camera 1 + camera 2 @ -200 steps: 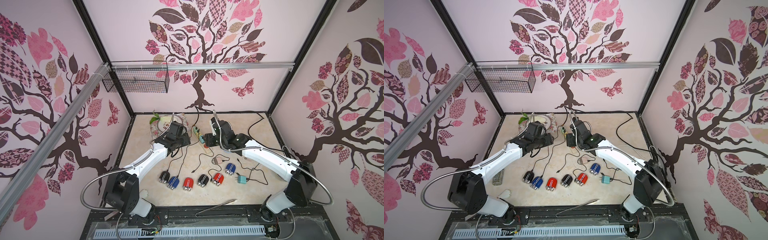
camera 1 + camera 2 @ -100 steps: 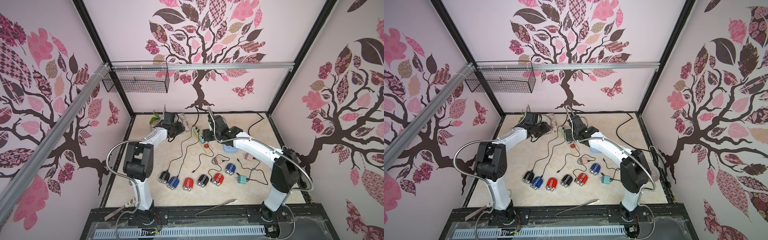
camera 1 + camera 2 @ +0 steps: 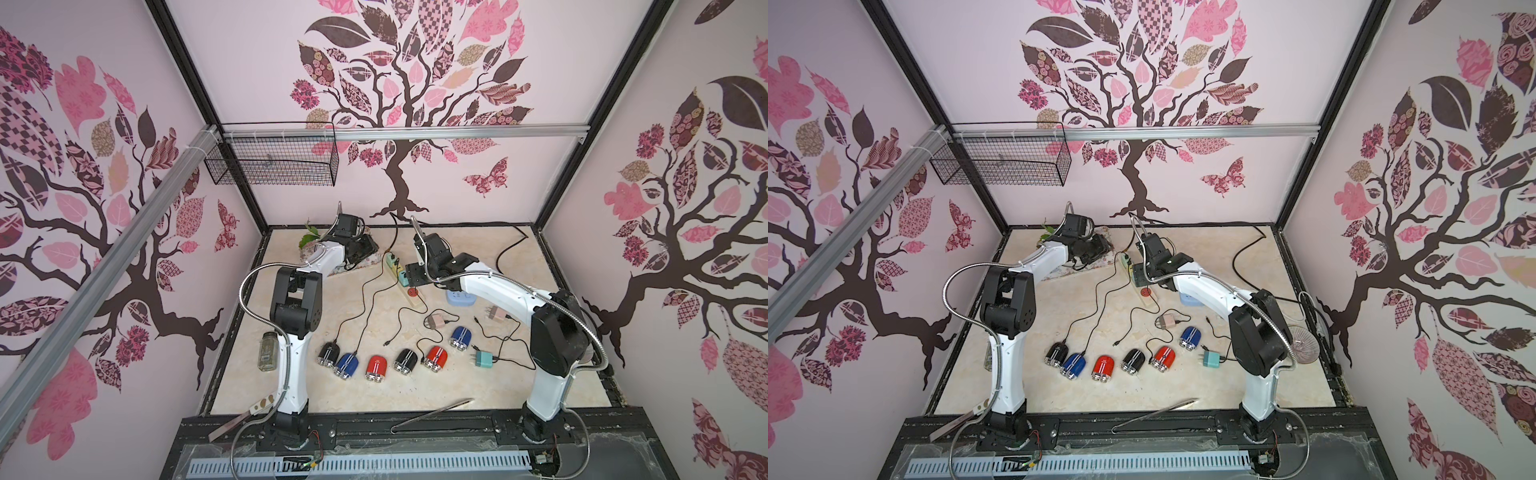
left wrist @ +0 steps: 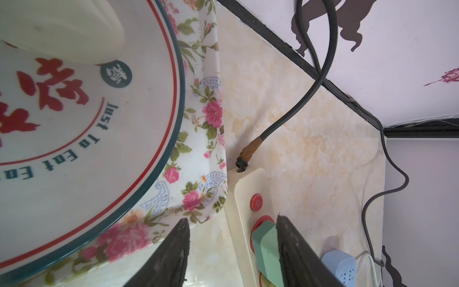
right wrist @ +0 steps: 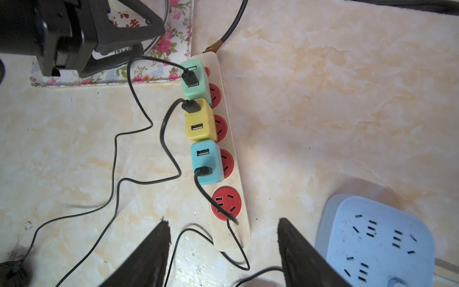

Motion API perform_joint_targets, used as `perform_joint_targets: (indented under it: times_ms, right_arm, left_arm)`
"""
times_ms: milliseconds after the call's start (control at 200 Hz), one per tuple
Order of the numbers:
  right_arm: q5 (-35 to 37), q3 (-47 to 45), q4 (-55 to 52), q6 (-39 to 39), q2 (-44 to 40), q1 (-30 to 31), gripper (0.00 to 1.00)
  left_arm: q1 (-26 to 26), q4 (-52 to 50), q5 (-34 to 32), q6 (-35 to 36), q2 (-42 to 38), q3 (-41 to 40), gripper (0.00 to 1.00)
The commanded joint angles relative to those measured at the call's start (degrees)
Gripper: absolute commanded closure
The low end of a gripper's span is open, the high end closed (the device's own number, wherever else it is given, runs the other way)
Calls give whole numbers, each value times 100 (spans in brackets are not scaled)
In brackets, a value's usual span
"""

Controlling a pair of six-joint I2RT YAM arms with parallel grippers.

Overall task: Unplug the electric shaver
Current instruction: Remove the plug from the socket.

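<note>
I am holding my left jaws apart over the corner of the floral tray (image 4: 206, 124), where it is meeting the cord end of the power strip (image 4: 242, 193). One finger (image 4: 293, 248) is covering part of the green charger (image 4: 264, 246), so I cannot tell whether it is touching it; nothing is sitting clamped between the two. My right jaws are standing apart too, hanging above the strip's free end, with the empty red socket (image 5: 226, 203) showing between the fingers and the pale blue socket block (image 5: 377, 238) just beside one. The yellow charger (image 5: 198, 121) and blue charger (image 5: 207, 161) are sitting plugged in next to the green one, each feeding a thin black cable (image 5: 115, 159). The electric shavers (image 3: 376, 368) are lying in a row of six near the front of the bench (image 3: 478, 382), well apart from both jaws. In both top views the cables are crossing, so I am not managing to trace which shaver is running to which charger.
</note>
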Motion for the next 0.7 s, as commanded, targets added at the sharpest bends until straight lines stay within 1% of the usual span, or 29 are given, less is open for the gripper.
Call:
perform_joint_targets:
  times_ms: [0,170,245,380,620,695]
  right_arm:
    - [-69,255,-5,-129,244,-8,29]
    - [-94,247,16,-190,338,-19,31]
    - [-97,255,35,-207,382,-21,32]
    - [-96,248,61,-239,438,-25,35]
    - [-185,230,120,-275,536,-29,36]
    - [-217,224,153,-289,565,-29,36]
  left_arm:
    - [25,-130,117,58,262,367,43]
    - [-45,3,273,66,372,289,48]
    - [-91,64,293,75,397,252,52]
    - [-147,138,379,45,464,298,55]
    - [-288,-109,124,75,669,572,56]
    - [-325,-181,-30,92,704,596,59]
